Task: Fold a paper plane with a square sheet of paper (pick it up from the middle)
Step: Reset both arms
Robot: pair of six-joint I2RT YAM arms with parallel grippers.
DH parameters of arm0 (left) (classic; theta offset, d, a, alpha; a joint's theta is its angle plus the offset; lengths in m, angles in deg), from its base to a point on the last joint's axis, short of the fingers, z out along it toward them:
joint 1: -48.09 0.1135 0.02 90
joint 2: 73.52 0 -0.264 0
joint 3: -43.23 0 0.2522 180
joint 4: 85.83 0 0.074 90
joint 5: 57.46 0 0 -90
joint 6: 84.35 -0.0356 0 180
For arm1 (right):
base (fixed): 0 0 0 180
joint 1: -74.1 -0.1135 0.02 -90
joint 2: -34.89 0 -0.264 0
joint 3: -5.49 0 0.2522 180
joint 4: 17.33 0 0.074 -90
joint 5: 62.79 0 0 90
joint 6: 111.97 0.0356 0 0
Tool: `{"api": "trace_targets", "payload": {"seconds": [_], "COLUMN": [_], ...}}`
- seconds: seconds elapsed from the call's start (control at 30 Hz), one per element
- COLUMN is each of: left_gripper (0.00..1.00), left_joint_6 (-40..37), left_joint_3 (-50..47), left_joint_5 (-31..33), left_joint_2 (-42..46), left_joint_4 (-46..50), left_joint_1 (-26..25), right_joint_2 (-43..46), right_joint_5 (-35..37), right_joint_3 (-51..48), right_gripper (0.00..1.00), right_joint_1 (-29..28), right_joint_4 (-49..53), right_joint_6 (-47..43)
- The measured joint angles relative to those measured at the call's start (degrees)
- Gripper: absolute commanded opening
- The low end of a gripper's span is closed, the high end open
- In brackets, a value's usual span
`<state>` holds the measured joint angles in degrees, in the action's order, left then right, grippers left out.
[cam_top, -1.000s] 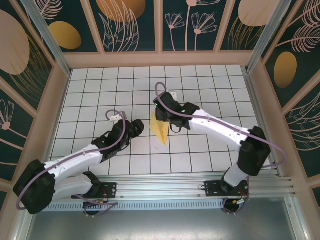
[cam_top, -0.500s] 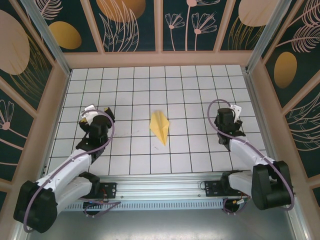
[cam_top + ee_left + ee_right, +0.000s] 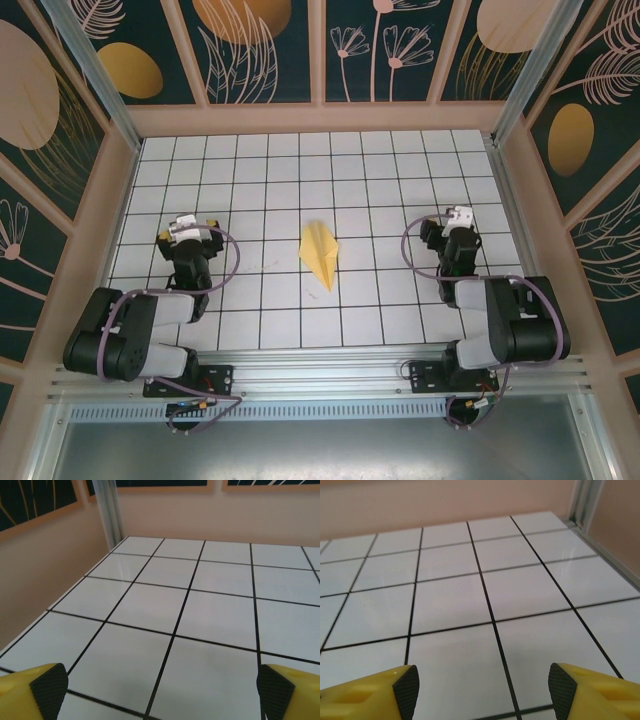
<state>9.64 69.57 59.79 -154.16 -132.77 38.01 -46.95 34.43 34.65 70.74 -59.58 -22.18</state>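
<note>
Paper plane (image 3: pixel 320 255) lies flat on the tiled table (image 3: pixel 260 170), well apart from both sets of fingers and between them. Left gripper (image 3: pixel 160 687): fingers spread wide over bare tile. Right gripper (image 3: pixel 482 690): fingers apart too, gripping nothing.

centre: paper plane (image 3: pixel 320 255) lies on the desk (image 3: pixel 400 180)
left of it: left pincer (image 3: pixel 187 230), well apart
right of it: right pincer (image 3: pixel 456 220), well apart
</note>
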Motion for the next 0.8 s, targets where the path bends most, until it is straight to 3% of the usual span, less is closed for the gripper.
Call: {"api": "trace_targets", "payload": {"seconds": [0.23, 0.27, 0.3, 0.33, 0.8], "left_gripper": [0.98, 0.98, 0.99, 0.99, 0.99], "left_joint_6": [-1.4, -1.4, -1.2, -0.9, 0.5], "left_joint_3": [-4.0, -3.9, -3.7, -3.2, -2.1], "left_joint_5": [-5.3, -5.7, -5.8, -6.3, -10.9], "left_joint_2": [-7.1, -7.7, -7.9, -8.0, -8.0], "left_joint_4": [-18.1, -17.7, -17.5, -17.6, -19.1], "left_joint_1": [4.4, 4.8, 5.0, 5.4, 7.4], "right_joint_2": [-6.1, -6.4, -6.4, -6.4, -6.4], "right_joint_5": [-4.6, -4.9, -5.3, -5.5, -6.9], "right_joint_3": [-2.7, -2.7, -2.7, -2.6, -2.6], "right_gripper": [0.71, 0.77, 0.97, 0.99, 0.99], "right_joint_1": [3.9, 4.4, 4.6, 4.8, 4.9], "right_joint_4": [-10.2, -10.3, -10.6, -11.1, -12.4], "right_joint_6": [-0.7, -0.5, -0.4, 0.0, 0.3]}}
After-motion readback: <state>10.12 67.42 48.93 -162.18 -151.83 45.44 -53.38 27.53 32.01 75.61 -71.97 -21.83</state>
